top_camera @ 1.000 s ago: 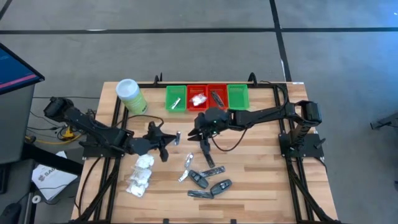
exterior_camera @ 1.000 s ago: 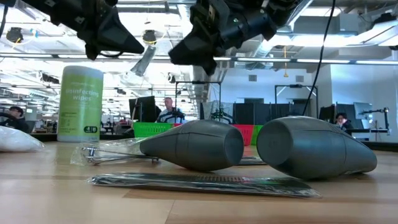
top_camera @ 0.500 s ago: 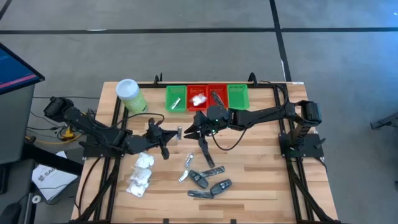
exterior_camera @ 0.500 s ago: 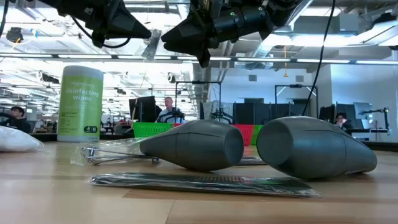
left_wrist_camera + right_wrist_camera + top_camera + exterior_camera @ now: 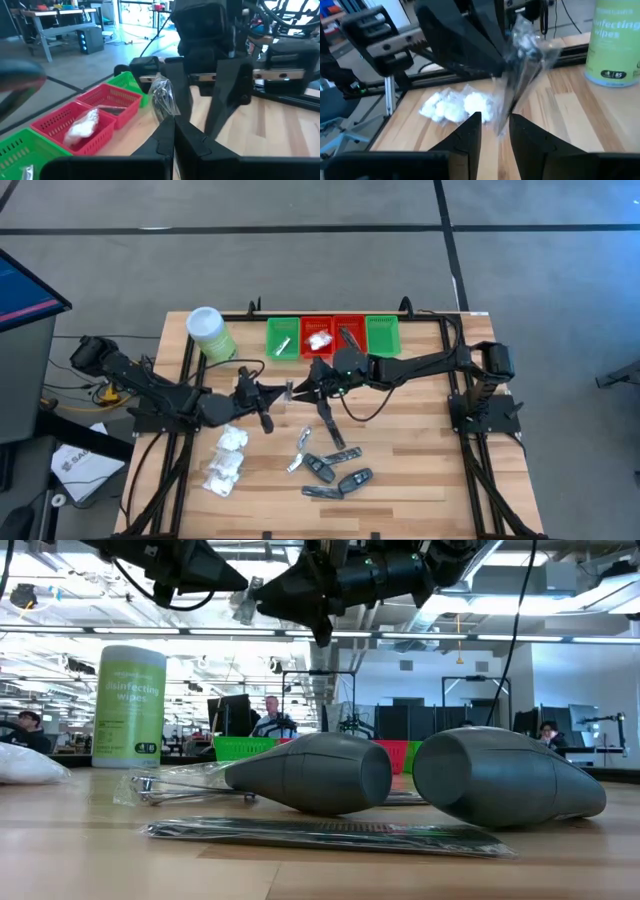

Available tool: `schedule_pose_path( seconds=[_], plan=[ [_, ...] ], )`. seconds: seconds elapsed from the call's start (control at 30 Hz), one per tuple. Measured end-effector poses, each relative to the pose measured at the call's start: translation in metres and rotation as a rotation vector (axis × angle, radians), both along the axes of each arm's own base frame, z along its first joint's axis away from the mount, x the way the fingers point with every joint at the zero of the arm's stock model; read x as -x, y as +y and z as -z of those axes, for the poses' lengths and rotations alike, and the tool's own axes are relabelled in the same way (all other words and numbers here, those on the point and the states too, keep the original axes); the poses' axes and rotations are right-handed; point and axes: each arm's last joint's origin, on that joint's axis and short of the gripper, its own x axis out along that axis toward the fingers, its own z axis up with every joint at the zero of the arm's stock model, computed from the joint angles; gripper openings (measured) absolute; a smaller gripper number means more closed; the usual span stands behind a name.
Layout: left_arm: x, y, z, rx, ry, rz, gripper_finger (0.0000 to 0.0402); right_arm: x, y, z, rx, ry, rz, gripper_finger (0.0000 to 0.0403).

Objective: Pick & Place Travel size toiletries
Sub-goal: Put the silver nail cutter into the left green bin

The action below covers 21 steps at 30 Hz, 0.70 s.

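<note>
A clear plastic sachet (image 5: 288, 390), long axis upright, is clenched by the left gripper (image 5: 283, 391) above the tabletop (image 5: 420, 460); the right gripper (image 5: 303, 390), part-spread, is held at its 3 o'clock.

Two grippers meet mid-table over a small sachet

Left gripper (image 5: 278, 392) holds the clear sachet (image 5: 288, 391); right gripper (image 5: 303, 391) sits at its three o'clock, trays (image 5: 333, 353) at twelve, white packets (image 5: 227, 460) at seven.

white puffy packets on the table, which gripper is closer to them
Left. The left gripper hangs just above and to the right of the white puffy packets, pinching a clear sachet; the right gripper is farther right.
</note>
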Motion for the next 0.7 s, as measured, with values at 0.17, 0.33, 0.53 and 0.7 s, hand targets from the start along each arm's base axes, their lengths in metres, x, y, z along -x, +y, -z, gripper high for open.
schedule_pose_path(
  seconds=[0.17, 0.33, 0.53, 0.7],
  plan=[
    [-0.001, 0.002, -0.001, -0.011, 0.001, -0.009, 0.0000, -0.003, -0.002, 0.007, -0.017, 0.008, 0.010, 0.0093],
    [-0.001, 0.003, -0.001, -0.025, 0.008, -0.008, 0.0000, -0.005, -0.008, 0.011, -0.035, 0.013, 0.017, 0.0093],
    [-0.001, 0.003, -0.001, -0.028, 0.008, -0.007, 0.0000, -0.005, -0.014, 0.010, -0.047, -0.002, 0.024, 0.0093],
    [-0.001, 0.003, -0.001, -0.029, 0.009, -0.005, 0.0000, -0.004, -0.014, 0.015, -0.053, 0.055, 0.024, 0.0093]
  ],
)
